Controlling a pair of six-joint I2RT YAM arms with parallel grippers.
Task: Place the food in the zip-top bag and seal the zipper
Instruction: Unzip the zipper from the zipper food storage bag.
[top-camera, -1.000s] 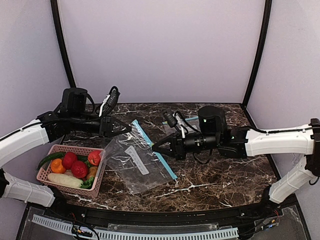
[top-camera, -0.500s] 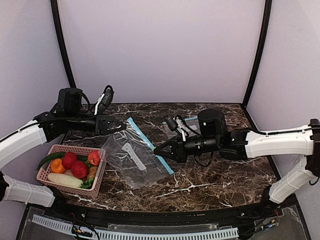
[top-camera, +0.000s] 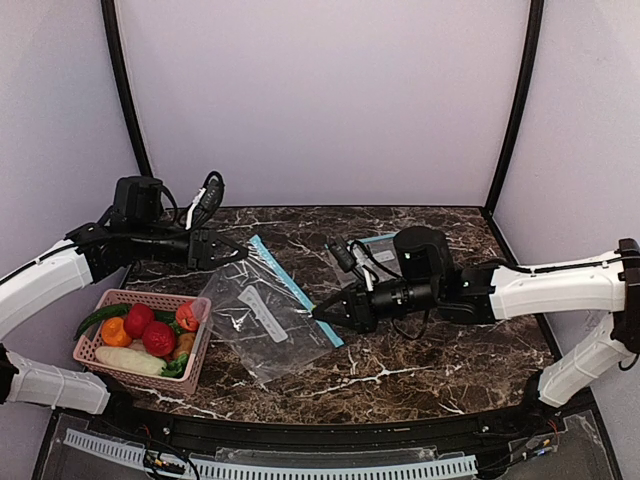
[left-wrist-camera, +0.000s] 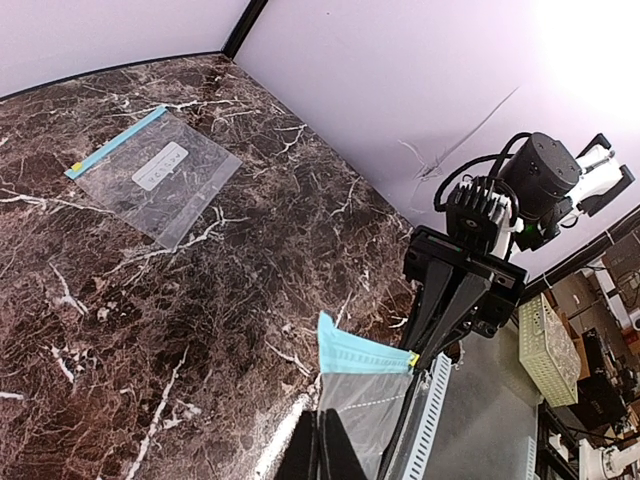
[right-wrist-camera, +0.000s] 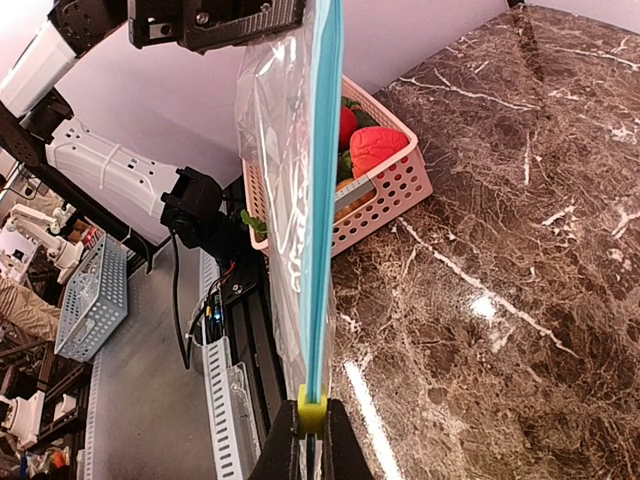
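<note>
The clear zip-top bag (top-camera: 262, 318) hangs stretched between my two grippers, just above the table. Its teal zipper (top-camera: 290, 285) runs from my left gripper to past my right one. My left gripper (top-camera: 238, 251) is shut on the bag's far corner; in the left wrist view the gripper (left-wrist-camera: 326, 452) pinches the clear film (left-wrist-camera: 370, 420) below the zipper (left-wrist-camera: 365, 357). My right gripper (top-camera: 318, 312) is shut on the zipper short of its near end; in the right wrist view the gripper (right-wrist-camera: 311, 445) is at the yellow slider (right-wrist-camera: 311, 408). The food (top-camera: 150, 335) lies in the pink basket (top-camera: 196, 348) at the left.
A second, like bag (left-wrist-camera: 155, 175) lies flat on the marble at the back, partly behind the right arm (top-camera: 372, 241). The basket (right-wrist-camera: 385, 200) stands close beside the hanging bag. The table's near edge has a black rail (top-camera: 300, 430).
The bag has shifted left and a little nearer. My left gripper drew back to the left; my right gripper moved toward the near side, both still holding.
</note>
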